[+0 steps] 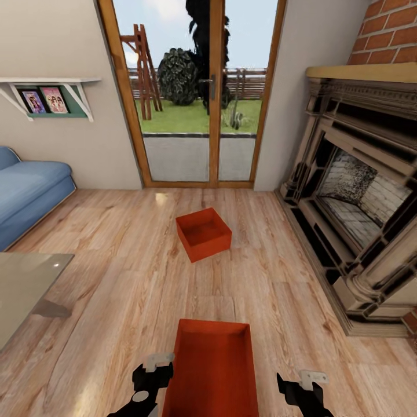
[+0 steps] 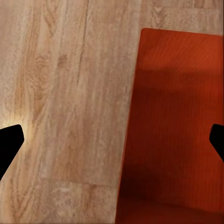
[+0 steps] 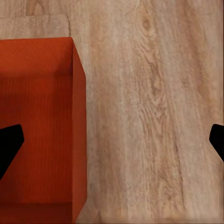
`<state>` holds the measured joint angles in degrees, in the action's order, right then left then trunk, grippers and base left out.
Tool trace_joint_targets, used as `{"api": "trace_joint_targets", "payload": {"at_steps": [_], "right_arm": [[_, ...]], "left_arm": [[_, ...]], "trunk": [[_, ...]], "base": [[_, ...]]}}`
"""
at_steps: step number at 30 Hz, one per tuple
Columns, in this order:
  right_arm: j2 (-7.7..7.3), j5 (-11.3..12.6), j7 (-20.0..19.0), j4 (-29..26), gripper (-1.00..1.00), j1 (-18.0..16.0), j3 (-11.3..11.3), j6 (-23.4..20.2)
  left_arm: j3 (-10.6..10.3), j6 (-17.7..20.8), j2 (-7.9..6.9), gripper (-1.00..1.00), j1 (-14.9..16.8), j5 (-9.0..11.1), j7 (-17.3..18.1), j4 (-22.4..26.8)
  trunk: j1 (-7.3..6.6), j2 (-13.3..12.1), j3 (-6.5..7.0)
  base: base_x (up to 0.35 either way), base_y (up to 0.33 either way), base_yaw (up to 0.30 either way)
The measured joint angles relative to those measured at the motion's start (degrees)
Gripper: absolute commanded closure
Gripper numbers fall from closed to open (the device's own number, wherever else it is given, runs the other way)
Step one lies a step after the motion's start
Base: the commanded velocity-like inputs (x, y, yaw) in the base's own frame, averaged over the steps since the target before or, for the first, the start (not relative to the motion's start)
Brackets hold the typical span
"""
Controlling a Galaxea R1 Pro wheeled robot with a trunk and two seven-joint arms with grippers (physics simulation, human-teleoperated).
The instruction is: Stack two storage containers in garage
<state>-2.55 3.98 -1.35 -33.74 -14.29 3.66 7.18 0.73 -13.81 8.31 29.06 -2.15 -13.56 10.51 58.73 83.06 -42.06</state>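
Note:
I am in the living room, on light wood planks. One orange-red open-topped storage container (image 1: 213, 370) sits right in front of me, between my arms. The second storage container (image 1: 203, 233) stands farther off, turned at an angle, before the glass doors. My left gripper (image 1: 152, 375) hangs open over the near container's left wall (image 2: 172, 130), one fingertip (image 2: 9, 144) over bare planks. My right gripper (image 1: 301, 389) is open beside its right wall (image 3: 39, 126), its far fingertip (image 3: 217, 140) above the wood. Neither holds anything. The garage and its floor are out of view.
A brick and carved-wood fireplace (image 1: 359, 202) lines the right side. A blue sofa (image 1: 29, 191) and a glass table (image 1: 23, 284) stand at the left. Wood-framed glass doors (image 1: 197, 116) close the far wall, with a wall shelf (image 1: 52, 95) to their left.

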Motion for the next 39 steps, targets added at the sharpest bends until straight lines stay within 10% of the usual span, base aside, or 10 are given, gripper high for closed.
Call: {"api": "trace_joint_targets", "payload": {"at_steps": [39], "right_arm": [[0.00, 0.0, 0.0, 0.0, -1.00, 0.0, 0.0, 0.6]], "left_arm": [[0.0, 0.0, 0.02, -1.00, 0.0, 0.0, 0.0, -0.1]], "trunk": [[0.00, 0.0, -0.82]], "base": [[0.000, 0.000, -0.003]]}}
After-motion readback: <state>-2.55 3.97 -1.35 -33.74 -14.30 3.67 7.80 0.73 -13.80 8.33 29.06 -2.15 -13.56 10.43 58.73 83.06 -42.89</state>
